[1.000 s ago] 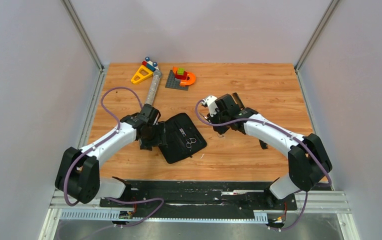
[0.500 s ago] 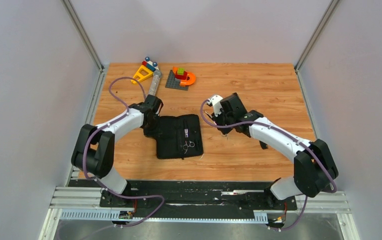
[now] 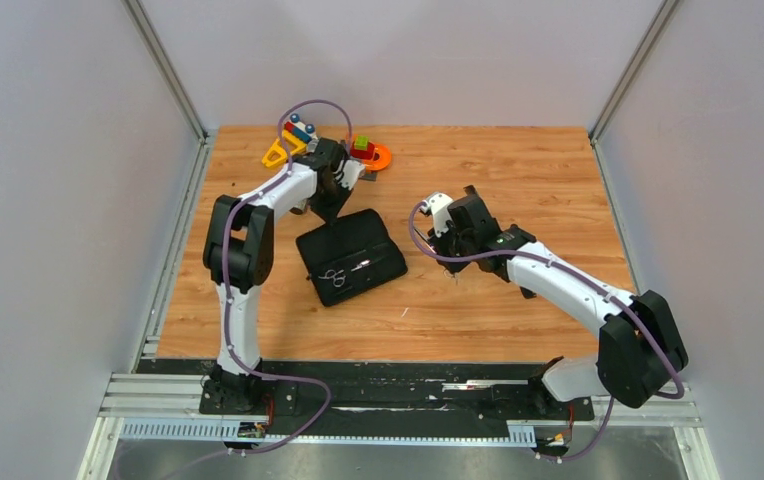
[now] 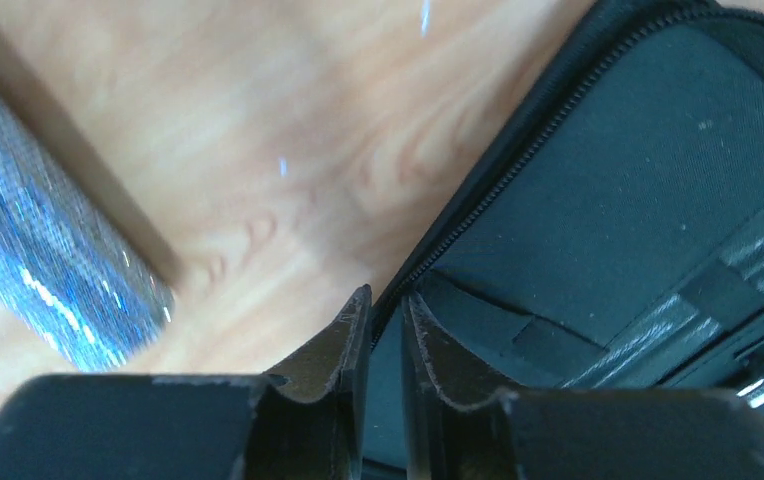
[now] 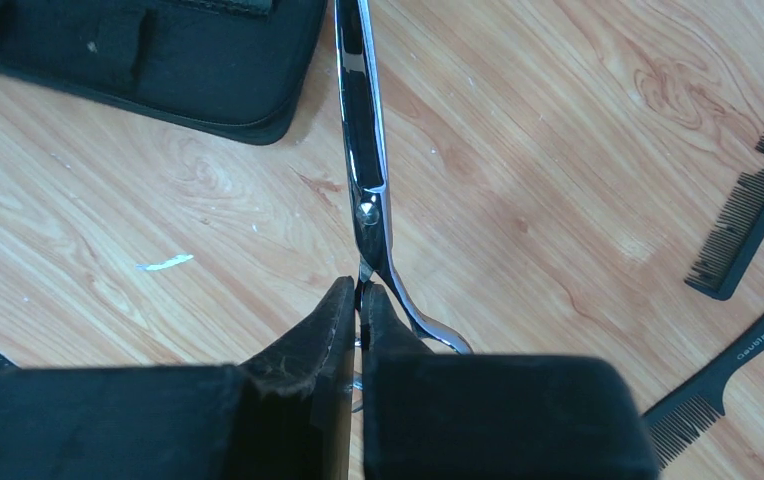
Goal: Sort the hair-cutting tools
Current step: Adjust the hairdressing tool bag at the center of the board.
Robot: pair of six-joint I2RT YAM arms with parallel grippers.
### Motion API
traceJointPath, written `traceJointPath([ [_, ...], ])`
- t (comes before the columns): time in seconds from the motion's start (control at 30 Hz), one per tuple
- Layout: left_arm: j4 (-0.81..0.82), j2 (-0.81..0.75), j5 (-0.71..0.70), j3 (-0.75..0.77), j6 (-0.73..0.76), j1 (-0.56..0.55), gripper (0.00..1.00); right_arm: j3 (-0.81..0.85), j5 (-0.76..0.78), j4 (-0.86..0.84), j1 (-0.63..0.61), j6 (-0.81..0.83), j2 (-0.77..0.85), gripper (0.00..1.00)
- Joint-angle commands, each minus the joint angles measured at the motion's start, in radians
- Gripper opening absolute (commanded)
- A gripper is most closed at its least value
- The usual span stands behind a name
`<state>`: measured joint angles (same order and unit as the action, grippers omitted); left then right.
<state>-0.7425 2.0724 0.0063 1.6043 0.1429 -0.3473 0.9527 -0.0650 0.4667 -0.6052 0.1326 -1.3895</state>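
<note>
**Left arm.** My left gripper (image 4: 383, 335) is nearly closed, pinching zip rim of black case (image 3: 378, 245) at its 11 o'clock edge.

**Right arm.** My right gripper (image 5: 360, 300) is clamped on scissors (image 5: 363, 150), blades toward 12 o'clock, over bare wood.

**Step, judged.** Hold case flat. Bring blades low, slide under strap, then release.

**Count.**
- Scissors: two. Second pair (image 3: 335, 275) lies inside case.
- Combs: two. Wide comb (image 5: 753, 205) at 3 o'clock, tail comb (image 5: 723, 385) at 4 o'clock.
- Case: one.
</note>
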Motion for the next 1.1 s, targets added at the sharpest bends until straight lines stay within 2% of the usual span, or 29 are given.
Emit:
traceJointPath([
  [0.0, -0.003, 0.076, 0.139, 0.178, 0.252, -0.03, 0.26, -0.003, -0.06, -0.046, 0.004, -0.038, 0.052, 0.0],
  [0.1, 0.002, 0.109, 0.189, 0.235, 0.312, -0.071, 0.31, -0.002, -0.079, -0.04, 0.002, -0.048, 0.06, 0.0],
  [0.2, 0.007, 0.106, 0.217, 0.253, 0.312, -0.117, 0.42, -0.001, -0.079, -0.035, 0.002, -0.047, 0.06, 0.0],
  [0.33, 0.035, 0.033, 0.218, 0.226, 0.236, -0.128, 0.64, 0.007, -0.086, -0.025, 0.002, -0.029, 0.057, 0.0],
  [0.43, 0.065, -0.04, 0.179, 0.188, 0.142, -0.127, 0.7, 0.015, -0.1, -0.023, 0.002, -0.014, 0.051, 0.0],
  [0.57, 0.121, -0.192, 0.087, 0.043, -0.014, -0.125, 0.89, 0.033, -0.114, -0.021, -0.005, -0.007, 0.028, 0.0],
  [0.63, 0.152, -0.283, 0.038, -0.05, -0.108, -0.112, 0.93, 0.039, -0.109, -0.021, -0.017, -0.002, 0.018, 0.0],
  [0.8, 0.19, -0.522, -0.064, -0.3, -0.387, -0.047, 0.94, 0.043, -0.099, -0.026, -0.041, 0.005, 0.009, 0.0],
  [0.9, 0.23, -0.637, -0.043, -0.489, -0.467, 0.009, 0.91, 0.04, -0.099, -0.031, -0.052, 0.007, 0.004, 0.0],
  [1.07, 0.306, -0.693, -0.013, -0.652, -0.568, 0.069, 0.87, 0.049, -0.088, -0.025, -0.08, 0.033, -0.015, 0.0],
])
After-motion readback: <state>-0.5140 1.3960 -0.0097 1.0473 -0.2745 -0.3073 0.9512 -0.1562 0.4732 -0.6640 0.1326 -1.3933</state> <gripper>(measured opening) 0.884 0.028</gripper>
